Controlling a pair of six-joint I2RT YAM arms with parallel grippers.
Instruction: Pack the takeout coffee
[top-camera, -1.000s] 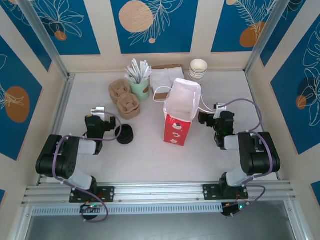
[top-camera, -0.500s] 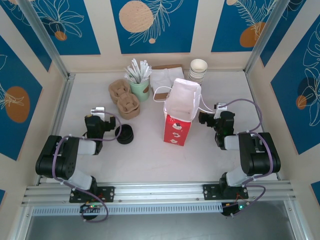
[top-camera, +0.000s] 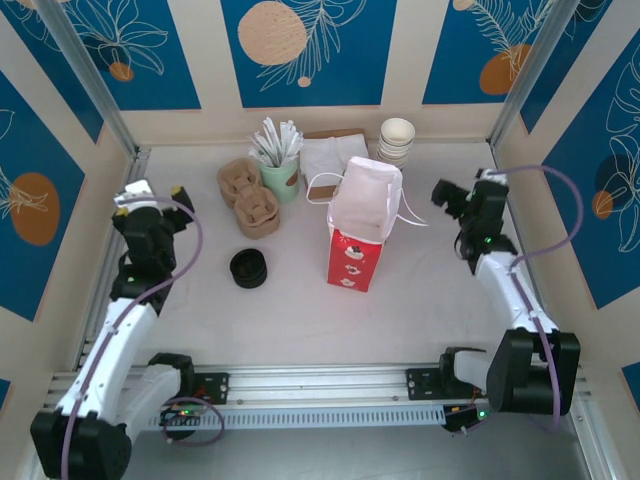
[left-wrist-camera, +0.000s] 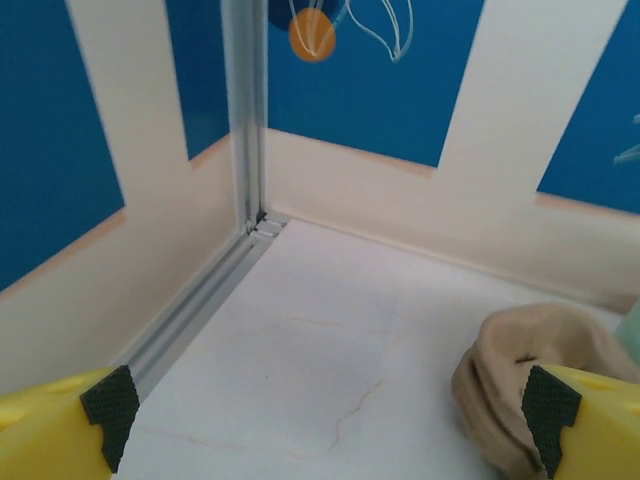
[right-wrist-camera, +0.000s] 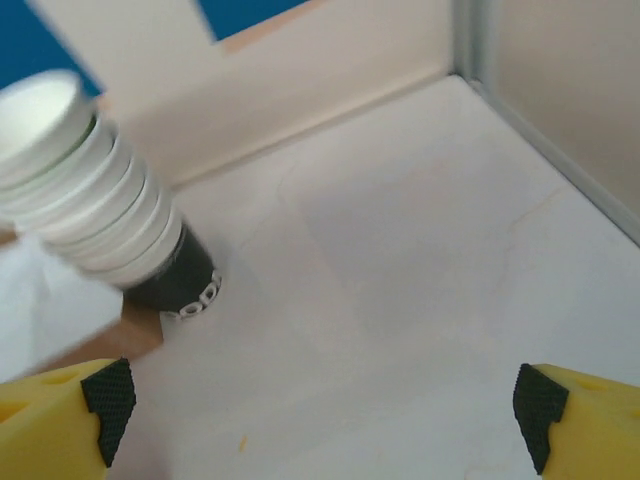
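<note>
We saw the left gripper (top-camera: 148, 198) spread wide, empty, near tan moulded-pulp cup carriers (top-camera: 247, 195); the right gripper (top-camera: 463, 188) likewise, near stacked white paper cups (top-camera: 396, 140).

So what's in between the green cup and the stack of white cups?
A flat pile of white paper, on something brown, lies between the green cup and the stack of white cups. The top view shows it.

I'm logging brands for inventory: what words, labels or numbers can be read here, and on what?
No text reads clearly.
Stack of pale cups: white lettering on its dark base, blurred, unreadable.
Red-and-white bag: small printed marks on the front, too small to read.
Green cup: a dark mark, too small to read.
</note>
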